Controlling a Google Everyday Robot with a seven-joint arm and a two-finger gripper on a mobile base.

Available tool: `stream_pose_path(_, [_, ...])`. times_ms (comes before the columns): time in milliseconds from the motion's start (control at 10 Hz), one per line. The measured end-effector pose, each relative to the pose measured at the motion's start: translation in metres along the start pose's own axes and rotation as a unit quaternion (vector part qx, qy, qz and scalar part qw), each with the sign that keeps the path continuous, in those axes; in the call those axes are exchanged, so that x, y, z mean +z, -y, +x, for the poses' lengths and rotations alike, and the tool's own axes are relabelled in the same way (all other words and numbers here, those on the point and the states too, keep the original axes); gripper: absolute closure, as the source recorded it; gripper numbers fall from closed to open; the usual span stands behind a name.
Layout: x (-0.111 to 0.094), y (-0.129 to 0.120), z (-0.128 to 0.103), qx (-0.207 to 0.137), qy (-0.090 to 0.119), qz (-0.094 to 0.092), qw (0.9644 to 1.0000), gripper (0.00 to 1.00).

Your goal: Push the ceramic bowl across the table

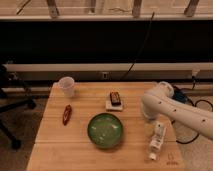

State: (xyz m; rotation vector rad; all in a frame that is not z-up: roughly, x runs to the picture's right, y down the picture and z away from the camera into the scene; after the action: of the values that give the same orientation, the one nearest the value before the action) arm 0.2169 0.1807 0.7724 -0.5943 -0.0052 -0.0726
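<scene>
The ceramic bowl [105, 130], wide, shallow and glossy green with pale marks inside, sits upright at lower centre on the table [75, 150], a light plank top. The gripper is hidden behind the white arm [160, 102] at right.

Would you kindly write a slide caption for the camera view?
Green ceramic bowl on the wooden table; white arm to its right, gripper hidden behind the arm.
</scene>
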Motion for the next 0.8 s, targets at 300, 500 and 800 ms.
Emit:
stream_pose_path(300, [0.007, 0.000, -0.004, -0.002, 0.000, -0.004, 1.0000, 0.47])
stream_pose_path(500, [0.011, 0.000, -0.006, -0.004, 0.000, -0.007, 1.0000, 0.49])
stream_pose_path(800, [0.018, 0.001, -0.010, -0.007, 0.002, -0.014, 0.9999, 0.71])
